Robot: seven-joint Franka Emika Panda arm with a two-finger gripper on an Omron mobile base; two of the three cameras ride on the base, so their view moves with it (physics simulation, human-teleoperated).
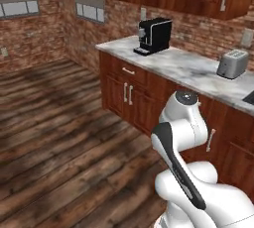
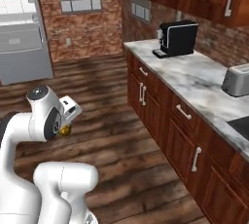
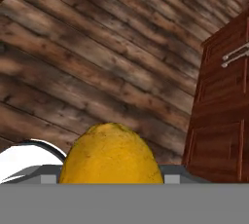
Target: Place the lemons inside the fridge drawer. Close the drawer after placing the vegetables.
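In the left base view the white arm point(image 1: 184, 138) rises from the lower right, folded back on itself, its upper link bent over with a round grey-capped joint at the top. Behind it a marble tabletop point(image 1: 188, 68) runs along the brick wall over dark red cabinets, carrying a black coffee machine point(image 1: 153, 35) at the far end and a silver toaster point(image 1: 232, 63) nearer the right edge. A wood-plank floor point(image 1: 59, 123) spreads to the left.

In the right base view the arm comes up at the lower left and doubles over, so that the hand hangs low over the floor beside the base, turned downward. A small patch of yellow, the lemon point(image 2: 65, 130), shows just under the hand. Far off at the upper left stands the grey fridge, with the light-grey fridge drawer point(image 2: 20, 38) set across it, well apart from the arm. The coffee machine and toaster sit on the tabletop at the right.

In the hand view the lemon point(image 3: 111, 156) sits large and close at the bottom centre, lying in the gripper point(image 3: 111, 179), whose jaws are clamped on it. Beyond it lie floor planks and, at the right, a cabinet door point(image 3: 223, 121) with bar handles.
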